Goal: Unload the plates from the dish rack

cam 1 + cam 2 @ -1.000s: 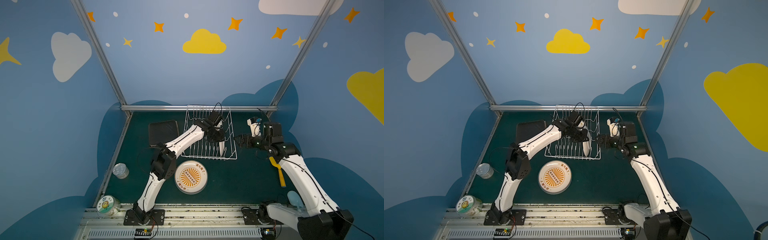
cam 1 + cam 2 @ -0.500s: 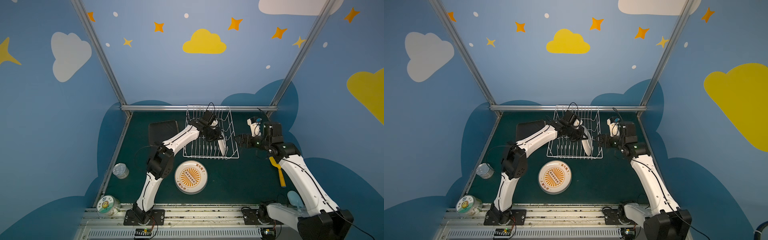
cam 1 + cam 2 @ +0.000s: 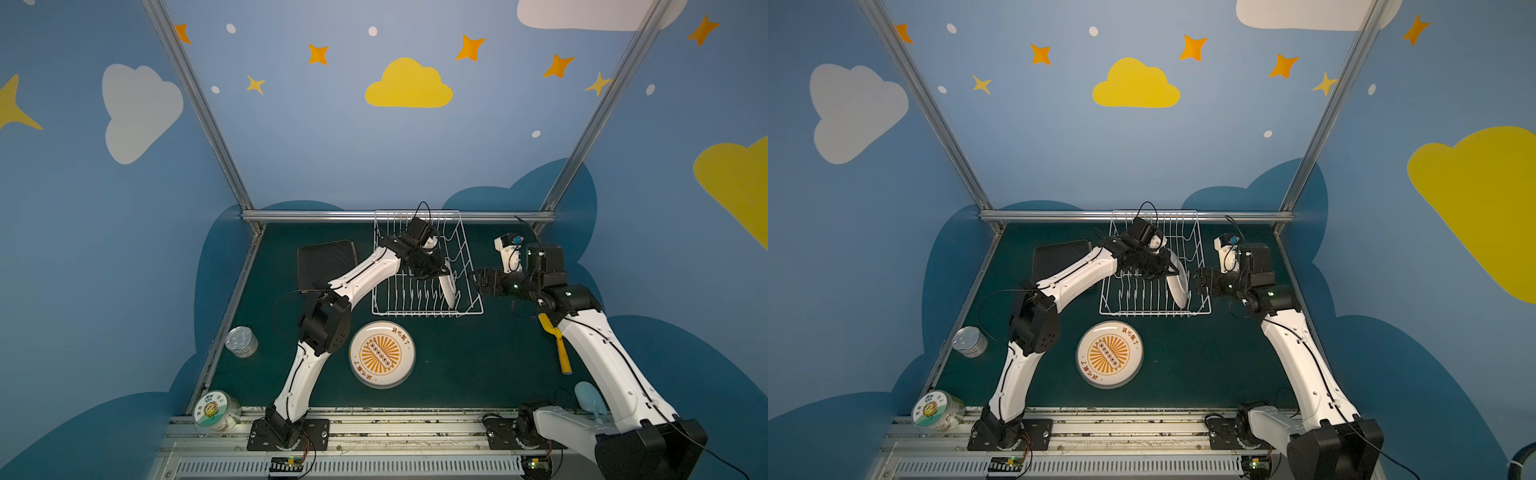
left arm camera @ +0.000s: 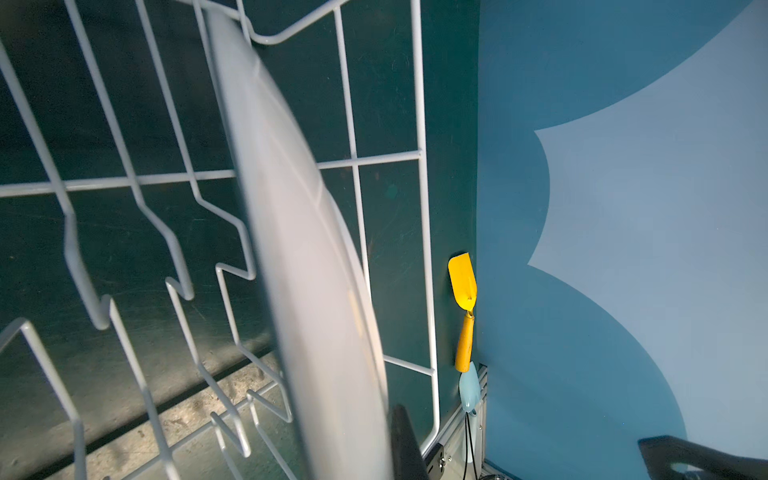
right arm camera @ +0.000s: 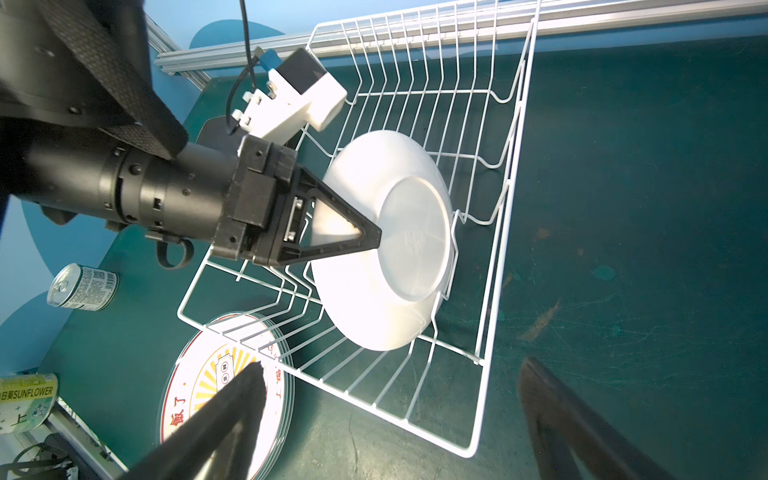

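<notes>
While the left gripper (image 5: 380, 239) pinches the plate (image 5: 386, 266) by its rim, you have it standing on edge in the rack (image 3: 428, 313).
In a top view the plate sits at the rack's right end, mid-frame, just below the left gripper, its edge running roughly top to bottom; lift along that plane, I judge, to clear the tines. The right gripper (image 3: 476, 277), jaws wide and empty, hovers just right of the rack.

white plate (image 4: 307, 249): blurred | black square plate (image 3: 324, 259): corner behind left arm (image 3: 361, 276)
</notes>
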Tool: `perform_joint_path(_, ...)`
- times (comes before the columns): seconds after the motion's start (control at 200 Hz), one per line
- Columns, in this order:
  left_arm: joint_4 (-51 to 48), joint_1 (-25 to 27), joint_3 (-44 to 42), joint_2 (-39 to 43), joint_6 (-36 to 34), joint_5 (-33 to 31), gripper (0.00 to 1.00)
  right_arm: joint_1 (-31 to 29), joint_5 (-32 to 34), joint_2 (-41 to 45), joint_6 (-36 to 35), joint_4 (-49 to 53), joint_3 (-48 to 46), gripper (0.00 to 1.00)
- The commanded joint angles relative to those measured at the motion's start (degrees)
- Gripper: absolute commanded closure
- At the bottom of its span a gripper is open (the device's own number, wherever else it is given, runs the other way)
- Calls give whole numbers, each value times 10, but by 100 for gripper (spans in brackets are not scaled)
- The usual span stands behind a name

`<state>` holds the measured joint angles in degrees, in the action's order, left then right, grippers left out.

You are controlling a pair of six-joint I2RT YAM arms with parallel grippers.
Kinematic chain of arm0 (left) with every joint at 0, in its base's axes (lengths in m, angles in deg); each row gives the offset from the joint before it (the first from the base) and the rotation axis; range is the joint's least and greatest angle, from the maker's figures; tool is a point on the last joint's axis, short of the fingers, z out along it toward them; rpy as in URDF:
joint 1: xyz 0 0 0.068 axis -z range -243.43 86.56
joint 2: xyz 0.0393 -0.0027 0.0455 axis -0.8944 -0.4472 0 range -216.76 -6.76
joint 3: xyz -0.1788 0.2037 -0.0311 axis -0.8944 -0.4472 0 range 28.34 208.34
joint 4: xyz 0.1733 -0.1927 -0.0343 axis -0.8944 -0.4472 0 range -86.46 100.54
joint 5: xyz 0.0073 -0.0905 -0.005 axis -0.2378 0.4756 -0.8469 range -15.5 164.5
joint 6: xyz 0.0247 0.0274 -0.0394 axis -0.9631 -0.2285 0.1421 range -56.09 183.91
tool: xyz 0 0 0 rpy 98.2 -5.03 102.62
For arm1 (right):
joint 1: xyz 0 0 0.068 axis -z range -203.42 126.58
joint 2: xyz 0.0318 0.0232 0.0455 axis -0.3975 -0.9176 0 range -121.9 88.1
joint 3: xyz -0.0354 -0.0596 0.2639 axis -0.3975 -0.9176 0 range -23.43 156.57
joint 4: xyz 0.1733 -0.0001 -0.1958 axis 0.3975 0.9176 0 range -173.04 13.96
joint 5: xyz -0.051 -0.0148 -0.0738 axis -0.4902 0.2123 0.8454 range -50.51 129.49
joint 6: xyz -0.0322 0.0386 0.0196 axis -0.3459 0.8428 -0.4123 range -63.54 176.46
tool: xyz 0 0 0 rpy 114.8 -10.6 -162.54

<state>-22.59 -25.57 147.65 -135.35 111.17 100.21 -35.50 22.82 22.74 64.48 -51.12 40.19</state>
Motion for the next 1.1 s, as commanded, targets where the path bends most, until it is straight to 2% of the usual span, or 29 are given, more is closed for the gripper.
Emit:
perform_joint_path(0.0, 4, -2, 24, 21, -24, 25, 97, 3, 5, 6, 10, -1, 11, 6)
perform_joint_path(0.375, -14, -13, 28, 100, -38, 21, 97, 11, 19, 13, 47, -1, 37, 6)
perform_joint_path(0.521, 3, -14, 24, 134, -78, 7, 97, 16, 10, 18, 67, -8, 52, 5)
perform_joint_path(0.666, 1, -14, 11, 172, -171, -37, 97, 32, 6, 5, 129, 10, 76, 4)
perform_joint_path(0.761, 3, -12, -12, 202, -241, -67, 97, 48, -31, -18, 170, 27, 100, 5)
perform_joint_path(0.826, 14, -7, -41, 228, -287, -109, 97, 55, -54, -30, 191, 28, 110, 5)
perform_joint_path(0.911, 62, 1, -114, 273, -354, -171, 97, 61, -76, -35, 216, 7, 110, 5)
perform_joint_path(1.096, 237, 6, -309, 376, -485, -217, 97, 67, -117, -52, 258, -33, 118, 6)
